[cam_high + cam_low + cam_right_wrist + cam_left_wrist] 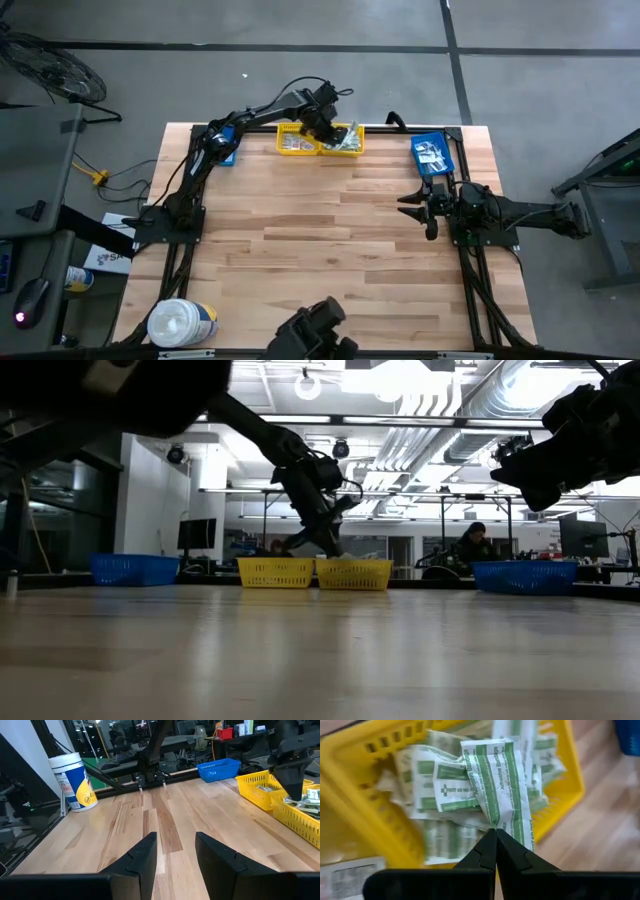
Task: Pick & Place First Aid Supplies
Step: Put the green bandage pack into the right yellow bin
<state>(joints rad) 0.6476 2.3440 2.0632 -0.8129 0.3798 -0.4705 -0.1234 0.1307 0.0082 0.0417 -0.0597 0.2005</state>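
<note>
My left gripper (496, 834) is shut over the right-hand yellow bin (352, 146) at the table's far edge and holds a pale green-white bandage packet (495, 780). More such strips (442, 840) lie heaped in that bin. In the low view the left gripper (326, 546) stands at the bin's rim (353, 573). Small white packets with dark marks (431, 154) lie in the blue bin (443, 158) at the far right. My right gripper (175, 851) is open and touches nothing; it hovers near the table's right edge (424, 212), just on the near side of that blue bin. My left gripper pinches the green-white packet between its two fingertips at the lower end of a long strip (501, 822). Only one packet extends from the pinch, a long strip. It is raised above the heap in the yellow bin.
A second yellow bin (292, 141) stands left of the first. Another blue bin (226, 150) sits at the far left, partly under my left arm. A big white tub (182, 322) stands at the near left corner. Bare wood (330, 240) spans the middle of the table.
</note>
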